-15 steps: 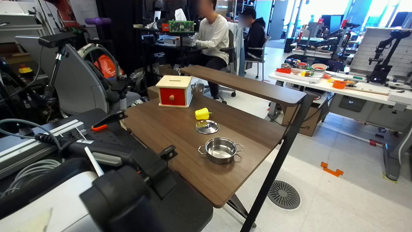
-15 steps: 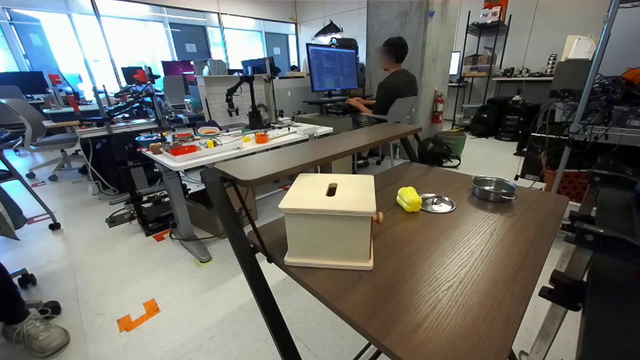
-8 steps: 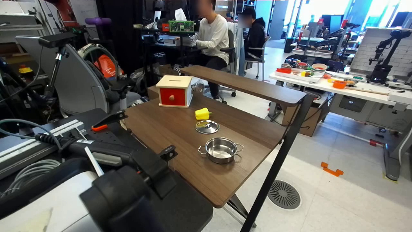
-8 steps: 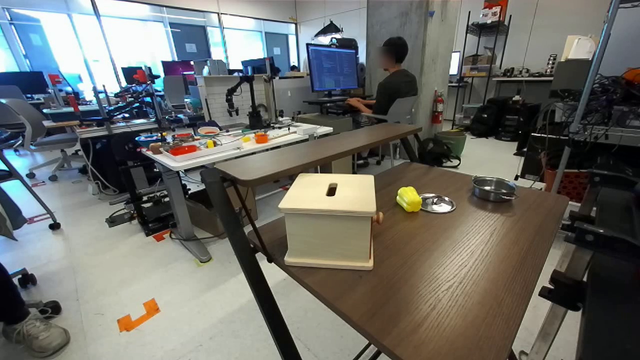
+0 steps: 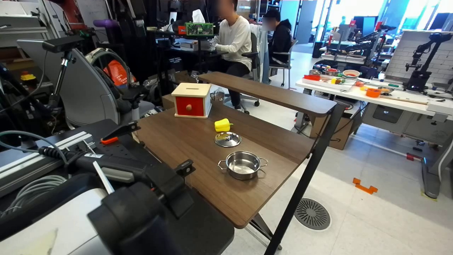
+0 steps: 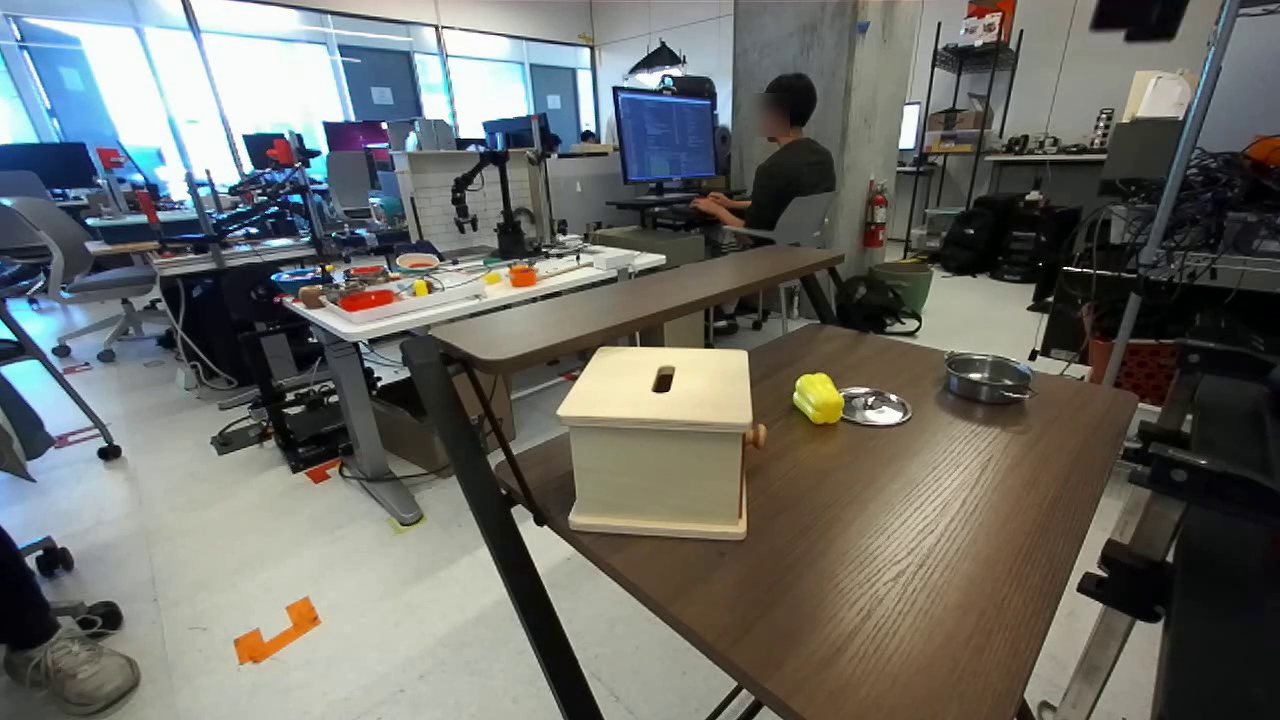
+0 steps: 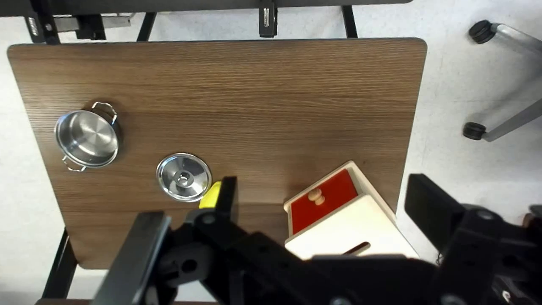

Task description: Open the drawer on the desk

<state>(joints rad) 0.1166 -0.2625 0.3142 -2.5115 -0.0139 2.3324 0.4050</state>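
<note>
The brown desk (image 6: 900, 530) stands on pale flooring (image 6: 400, 610).

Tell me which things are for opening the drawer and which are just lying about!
For the job:
red-fronted drawer
its wooden knob, probably the bit to pull
pale wooden box around it
desk underneath

Just lying about:
yellow pepper
shiny lid
two-handled pot

The windows (image 6: 270, 80) burned to blue-white glare in both exterior views. Light streaked the desk (image 6: 900, 540) with sheen; the pot (image 5: 244, 163) and lid (image 5: 228, 140) glinted, and the pot threw a soft shadow. Faces (image 6: 775, 105) were blurred. In the wrist view the floor (image 7: 449, 93) looked pale, nearly washed out, and the gripper (image 7: 325, 186) dark, slightly soft.
</note>
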